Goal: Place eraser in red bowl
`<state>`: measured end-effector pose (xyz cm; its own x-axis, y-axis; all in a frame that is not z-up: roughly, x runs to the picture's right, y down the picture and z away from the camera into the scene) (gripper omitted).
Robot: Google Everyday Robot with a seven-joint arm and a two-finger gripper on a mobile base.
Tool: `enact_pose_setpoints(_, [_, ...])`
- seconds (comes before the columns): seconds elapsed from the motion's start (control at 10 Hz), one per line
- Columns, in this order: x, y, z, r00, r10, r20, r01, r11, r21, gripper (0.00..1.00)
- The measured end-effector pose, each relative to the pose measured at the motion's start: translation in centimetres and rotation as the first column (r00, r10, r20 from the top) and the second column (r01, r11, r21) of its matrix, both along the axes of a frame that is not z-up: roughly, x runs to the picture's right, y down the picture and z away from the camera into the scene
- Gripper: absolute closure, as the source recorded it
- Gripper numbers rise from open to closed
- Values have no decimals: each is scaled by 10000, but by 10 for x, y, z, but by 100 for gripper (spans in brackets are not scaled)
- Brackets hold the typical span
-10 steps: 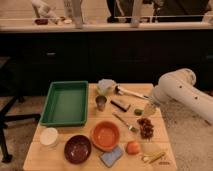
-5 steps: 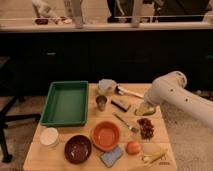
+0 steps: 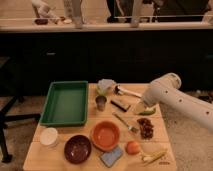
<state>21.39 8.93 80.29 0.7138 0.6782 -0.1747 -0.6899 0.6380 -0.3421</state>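
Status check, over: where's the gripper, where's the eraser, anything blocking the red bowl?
Gripper hovers beside eraser, jaws open, nothing held. Eraser not yet in red bowl. Fork lies near the path between them.

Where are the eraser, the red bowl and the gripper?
eraser (image 3: pixel 120 104), camera view, middle of its pale top.
red bowl (image 3: pixel 105 135), camera view, its bare inside.
gripper (image 3: pixel 143 106), camera view, arm's tip, right of eraser.

The eraser (image 3: pixel 120 104) is pale greyish-tan with a black side; the red bowl (image 3: pixel 105 136) is orange-red with a paler orange inside, and the other bowl (image 3: pixel 77 149) is dark maroon. The tray (image 3: pixel 48 106) is green and the sponge (image 3: pixel 111 157) blue-grey. The gripper (image 3: pixel 144 107), low over the right side of the pale wooden table (image 3: pixel 36 156), is whitish.
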Motion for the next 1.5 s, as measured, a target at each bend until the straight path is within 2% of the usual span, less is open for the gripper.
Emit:
enact_pose_setpoints(0.4, [-12,3,34,9999,41,-116,-45,9993,-368,20])
enact_pose_setpoints(0.8, [-26,5,70,9995,-198,-232,177,9958,-896,20])
enact_pose_setpoints(1.5, [-44,14,105,9996,-192,-192,166,9915,-1287,20])
